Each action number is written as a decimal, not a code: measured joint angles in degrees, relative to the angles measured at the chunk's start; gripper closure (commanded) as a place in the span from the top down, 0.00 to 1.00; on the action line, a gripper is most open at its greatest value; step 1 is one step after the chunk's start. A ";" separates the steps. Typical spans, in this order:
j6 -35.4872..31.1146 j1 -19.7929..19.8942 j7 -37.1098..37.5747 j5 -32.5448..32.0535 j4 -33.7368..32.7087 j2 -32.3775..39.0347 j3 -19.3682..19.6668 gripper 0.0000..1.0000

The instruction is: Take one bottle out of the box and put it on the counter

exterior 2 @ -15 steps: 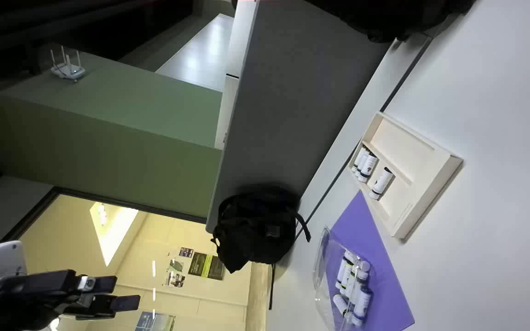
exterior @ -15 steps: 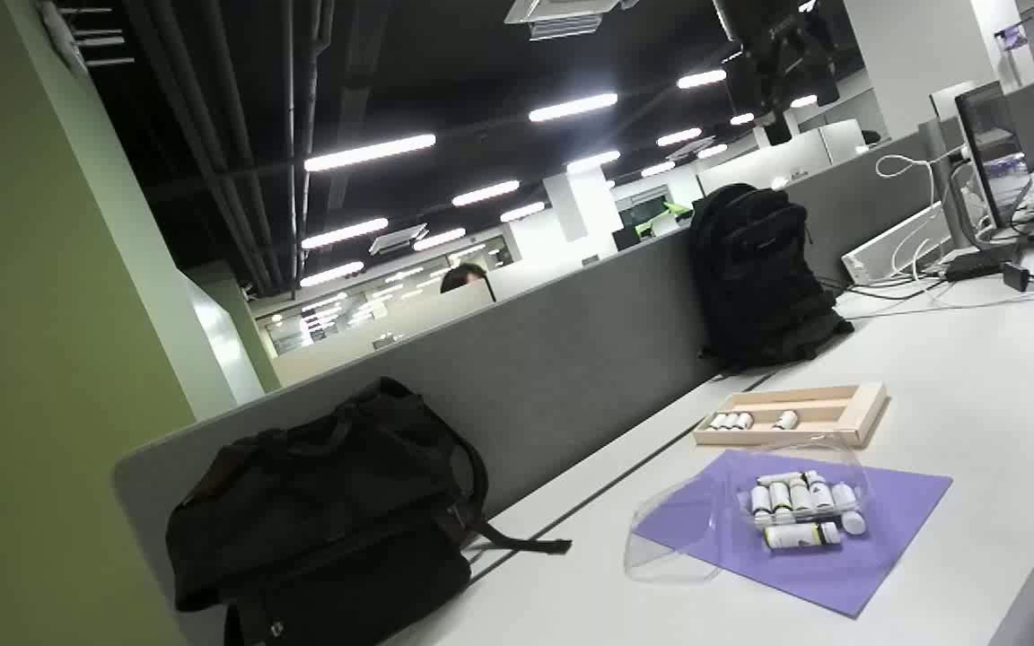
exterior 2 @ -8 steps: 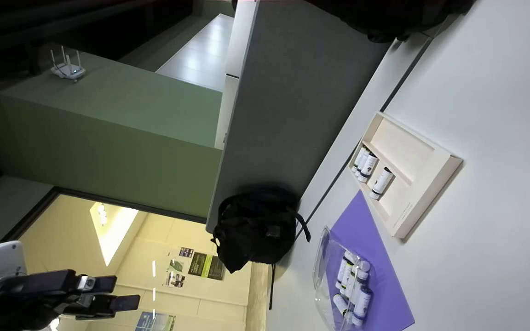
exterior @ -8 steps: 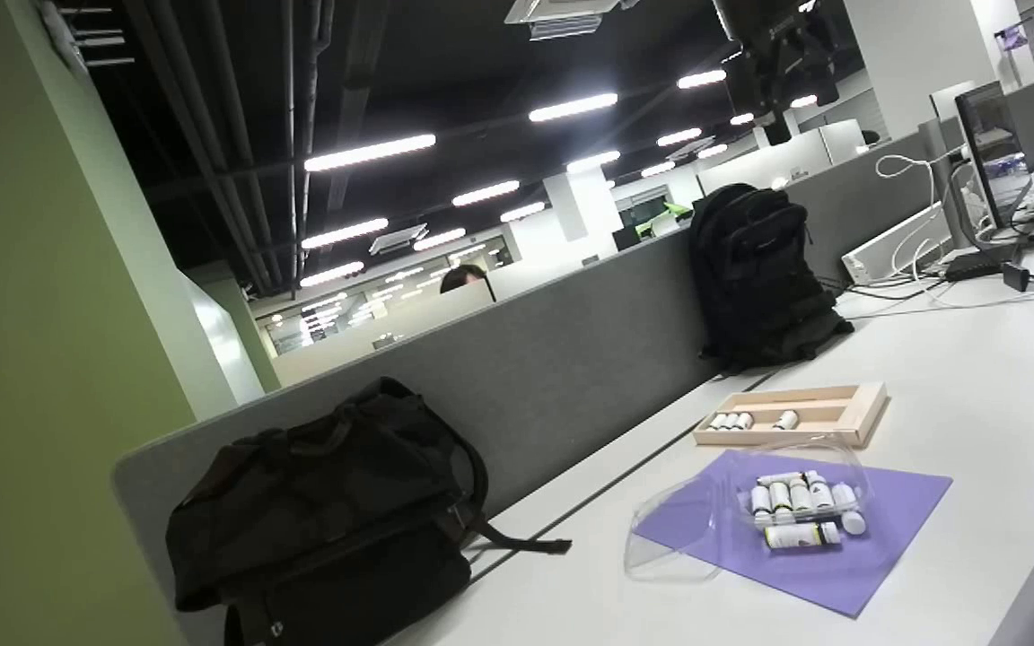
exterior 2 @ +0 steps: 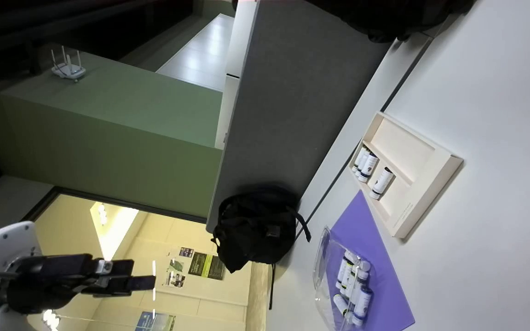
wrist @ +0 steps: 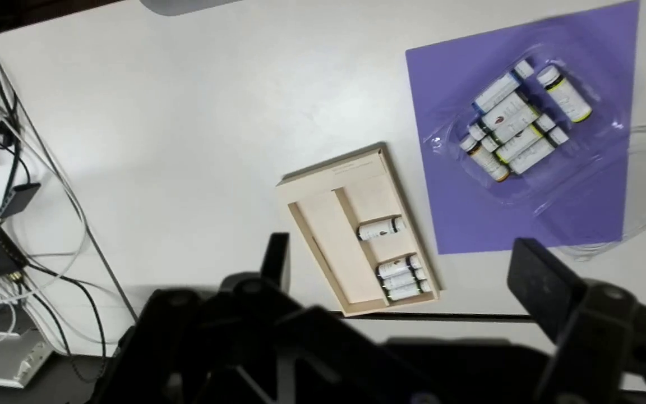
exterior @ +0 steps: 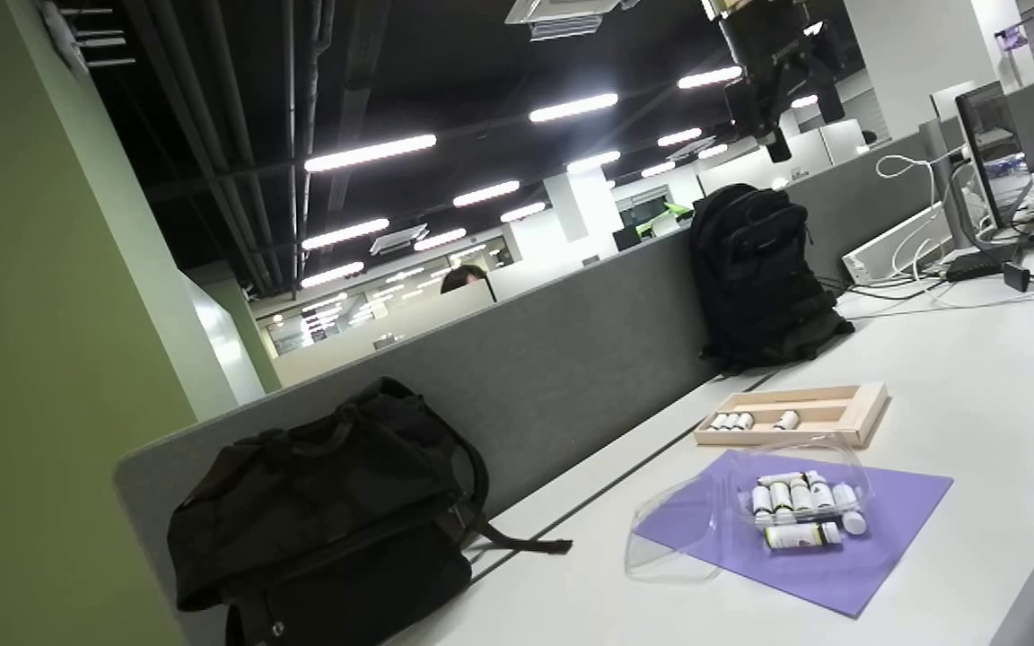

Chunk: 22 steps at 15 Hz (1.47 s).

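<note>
The tan wooden box (wrist: 334,174) lies on the white counter (wrist: 188,140); it also shows in both exterior views (exterior: 865,414) (exterior 2: 430,191). One compartment holds a lone white bottle (wrist: 380,229), lying on its side; it also shows in both exterior views (exterior: 786,420) (exterior 2: 381,183). Three white bottles (wrist: 400,277) lie close together at the end of that same compartment. The other long compartment holds no bottle. My gripper (wrist: 404,261) is open and empty, high above the counter. It also shows in both exterior views (exterior: 804,130) (exterior 2: 134,276).
A purple sheet (wrist: 429,213) beside the box bears a clear plastic container (wrist: 598,151) with several more bottles (wrist: 519,143). A grey partition (exterior: 571,359) runs along the counter's back, with black bags (exterior: 759,278) (exterior: 328,520) against it. Cables (wrist: 76,202) lie at one end.
My gripper has come down a little in one second, mostly in the last half second, and stays open. The box, bottles and sheet have not moved.
</note>
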State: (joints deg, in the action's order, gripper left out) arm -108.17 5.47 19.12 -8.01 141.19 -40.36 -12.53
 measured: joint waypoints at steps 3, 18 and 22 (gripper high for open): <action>-8.63 4.71 1.43 -1.33 0.87 8.02 3.10 1.00; -16.11 -6.83 -8.90 27.28 -16.15 51.08 6.00 1.00; -10.03 -8.80 -12.17 28.72 -17.00 51.84 5.08 1.00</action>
State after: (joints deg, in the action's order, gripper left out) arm -118.20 -3.33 6.95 20.70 124.19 11.48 -7.45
